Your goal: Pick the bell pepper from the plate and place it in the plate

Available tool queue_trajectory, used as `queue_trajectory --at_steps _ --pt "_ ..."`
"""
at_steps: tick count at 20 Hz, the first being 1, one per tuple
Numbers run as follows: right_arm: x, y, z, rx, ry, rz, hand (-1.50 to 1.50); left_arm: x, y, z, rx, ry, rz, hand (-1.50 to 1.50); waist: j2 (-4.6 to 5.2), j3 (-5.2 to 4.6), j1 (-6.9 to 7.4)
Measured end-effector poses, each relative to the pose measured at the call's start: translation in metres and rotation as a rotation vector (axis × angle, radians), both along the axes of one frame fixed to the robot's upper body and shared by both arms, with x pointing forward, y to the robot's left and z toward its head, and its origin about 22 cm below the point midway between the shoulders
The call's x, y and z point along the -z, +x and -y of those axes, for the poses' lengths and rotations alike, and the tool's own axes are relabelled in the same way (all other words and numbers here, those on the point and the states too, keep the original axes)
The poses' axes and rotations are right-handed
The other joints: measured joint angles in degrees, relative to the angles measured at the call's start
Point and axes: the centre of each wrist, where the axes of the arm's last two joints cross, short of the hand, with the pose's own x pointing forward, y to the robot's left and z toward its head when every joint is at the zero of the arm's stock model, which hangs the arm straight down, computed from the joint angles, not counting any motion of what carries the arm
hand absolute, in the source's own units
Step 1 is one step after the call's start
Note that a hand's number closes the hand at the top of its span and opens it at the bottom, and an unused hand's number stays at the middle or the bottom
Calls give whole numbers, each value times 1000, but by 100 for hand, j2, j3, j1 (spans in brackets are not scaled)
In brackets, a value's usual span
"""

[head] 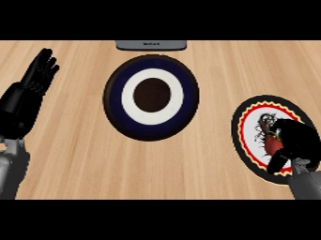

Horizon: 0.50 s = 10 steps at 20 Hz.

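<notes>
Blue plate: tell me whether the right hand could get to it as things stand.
Probably yes. The right hand sits over the red-rimmed plate, curled round the pepper, and only wooden counter lies between it and the blue plate. The left hand rests far off.

We look down on a light-brown wooden counter top (73,140) whose grain runs from near to far across the whole view. At its far edge, near the middle, we see a flat grey rectangular object with rounded corners (151,45), partly cut off. The light falls evenly.
</notes>
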Motion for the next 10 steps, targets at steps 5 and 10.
queue_trajectory --at_steps 5,10 --pt "16 -32 11 58 57 147 150 0 -4 -5 -15 0 -3 0 -74 -89 -57" --pt "32 -81 16 132 88 272 150 4 -5 -10 -17 0 -6 0 -109 -135 -120"
